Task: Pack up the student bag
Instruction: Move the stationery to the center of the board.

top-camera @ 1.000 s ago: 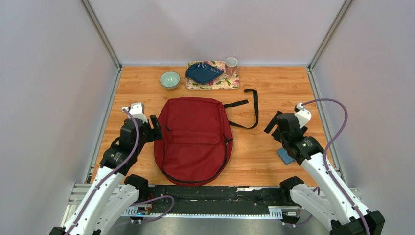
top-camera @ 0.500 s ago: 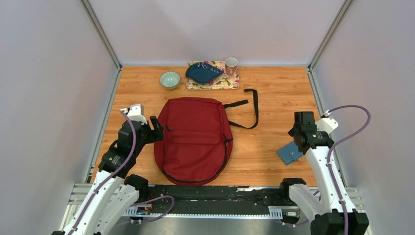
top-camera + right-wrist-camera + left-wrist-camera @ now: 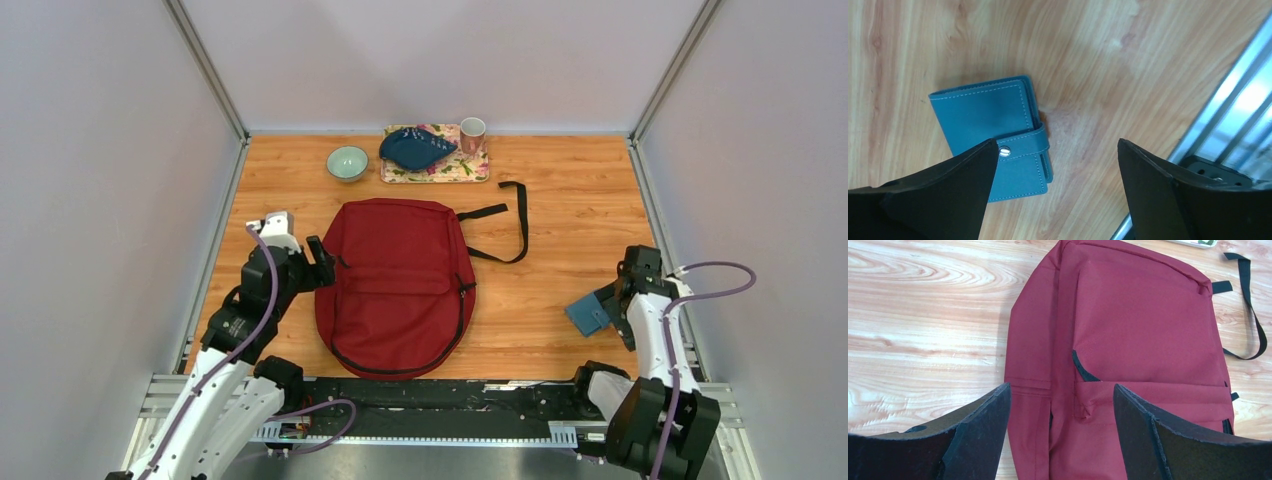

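Note:
The student bag [image 3: 400, 285], a dark red backpack with black zipper trim, lies flat at the table's middle; a black strap [image 3: 515, 225] trails off to its right. My left gripper [image 3: 318, 262] is open and empty at the bag's left edge. In the left wrist view the bag [image 3: 1138, 340] fills the middle and right of the frame and my left gripper [image 3: 1062, 387] straddles its left side seam by the front pocket. A small blue wallet [image 3: 590, 313] lies near the right front corner. My right gripper [image 3: 618, 300] hovers open just right of it. In the right wrist view the wallet [image 3: 988, 115] lies partly under the left finger of my right gripper [image 3: 1058, 142].
A teal bowl [image 3: 347, 162] stands at the back. Beside it a floral tray [image 3: 478, 172] holds a dark blue cap [image 3: 415, 147] and a pink cup [image 3: 472, 132]. A metal rail [image 3: 1228, 110] runs along the table edge right of the wallet.
My right arm has come lower, toward the table's front and a little to the right, from behind the wallet to beside it. My left arm has barely moved.

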You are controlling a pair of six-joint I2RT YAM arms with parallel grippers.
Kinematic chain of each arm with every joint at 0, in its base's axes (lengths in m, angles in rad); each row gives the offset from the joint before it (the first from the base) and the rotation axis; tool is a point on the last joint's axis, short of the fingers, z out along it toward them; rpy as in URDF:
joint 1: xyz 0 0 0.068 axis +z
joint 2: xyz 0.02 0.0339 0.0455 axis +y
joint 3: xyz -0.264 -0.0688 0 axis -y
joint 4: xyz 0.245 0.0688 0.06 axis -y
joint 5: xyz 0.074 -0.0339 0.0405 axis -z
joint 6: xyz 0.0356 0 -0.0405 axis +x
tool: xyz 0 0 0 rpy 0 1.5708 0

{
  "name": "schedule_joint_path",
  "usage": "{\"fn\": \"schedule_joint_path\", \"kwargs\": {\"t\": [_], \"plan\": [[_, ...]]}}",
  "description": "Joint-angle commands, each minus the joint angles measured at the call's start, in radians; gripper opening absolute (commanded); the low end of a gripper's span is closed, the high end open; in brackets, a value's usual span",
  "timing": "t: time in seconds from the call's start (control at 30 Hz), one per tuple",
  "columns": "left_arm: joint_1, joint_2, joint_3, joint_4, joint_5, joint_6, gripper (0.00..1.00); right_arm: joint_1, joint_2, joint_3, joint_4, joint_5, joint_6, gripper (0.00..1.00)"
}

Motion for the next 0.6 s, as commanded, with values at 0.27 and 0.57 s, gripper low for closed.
{"fn": "schedule_joint_path", "kwargs": {"t": [0.27,0.57], "plan": [[0.008,0.03,0.039,0.063,0.083,-0.003,0.82,-0.008,0.186,-0.064,0.358,-0.402,-0.215,0.85],[0.008,0.063,0.041,0.094,0.158,-0.015,0.82,0.132,0.355,-0.095,0.487,-0.642,-0.311,0.63]]}}
